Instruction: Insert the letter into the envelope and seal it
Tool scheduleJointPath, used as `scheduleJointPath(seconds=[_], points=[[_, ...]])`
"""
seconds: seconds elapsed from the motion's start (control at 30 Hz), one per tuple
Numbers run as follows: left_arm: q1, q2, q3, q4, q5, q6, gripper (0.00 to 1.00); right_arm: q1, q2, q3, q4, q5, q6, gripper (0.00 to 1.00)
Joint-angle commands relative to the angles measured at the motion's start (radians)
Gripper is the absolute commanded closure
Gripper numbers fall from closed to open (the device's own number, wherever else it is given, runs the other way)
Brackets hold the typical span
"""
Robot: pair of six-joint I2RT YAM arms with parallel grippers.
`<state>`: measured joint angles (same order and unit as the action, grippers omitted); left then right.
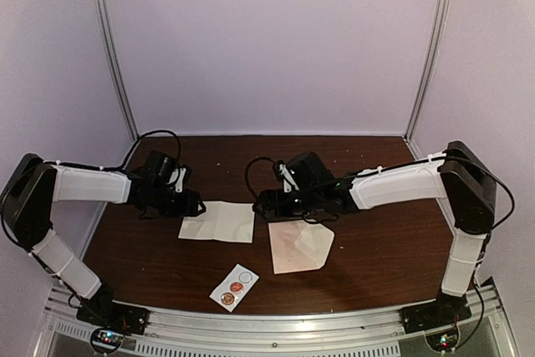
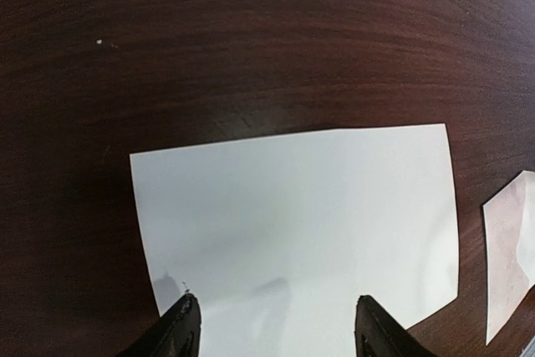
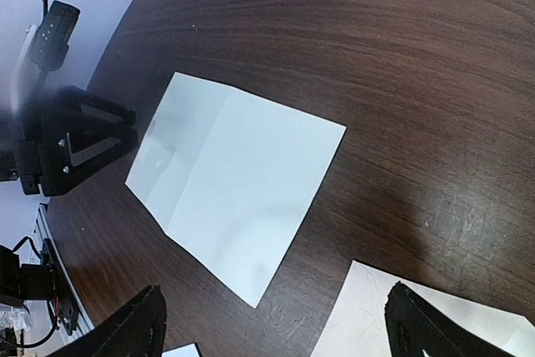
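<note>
Nothing is being gripped: left end effector (image 2: pixel 276 303) and right end effector (image 3: pixel 276 294) are gaping; letter (image 1: pixel 219 221) is lying beside envelope (image 1: pixel 299 246), uninserted.

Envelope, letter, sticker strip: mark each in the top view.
envelope (image 1: pixel 299 247), top view, middle of its face.
letter (image 1: pixel 219 221), top view, centre of the sheet.
sticker strip (image 1: pixel 235 288), top view, middle of the strip.

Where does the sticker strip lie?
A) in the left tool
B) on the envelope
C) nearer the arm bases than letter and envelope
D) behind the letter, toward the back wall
C: the sticker strip lies nearer the bases than the letter and the envelope, touching neither.
</note>
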<state>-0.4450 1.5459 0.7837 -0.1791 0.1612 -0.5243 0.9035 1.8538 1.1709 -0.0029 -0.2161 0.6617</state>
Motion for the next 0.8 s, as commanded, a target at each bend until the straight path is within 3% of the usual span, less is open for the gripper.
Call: scheduleJointPath(seconds=[0.0, 0.77], points=[[0.008, 0.023, -0.002, 0.047, -0.012, 0.026, 0.36, 0.008, 0.075, 0.081, -0.013, -0.035, -0.002, 0.09], [0.008, 0.098, -0.059, 0.128, 0.08, 0.011, 0.41, 0.013, 0.313, 0.262, -0.04, -0.11, -0.002, 0.12]])
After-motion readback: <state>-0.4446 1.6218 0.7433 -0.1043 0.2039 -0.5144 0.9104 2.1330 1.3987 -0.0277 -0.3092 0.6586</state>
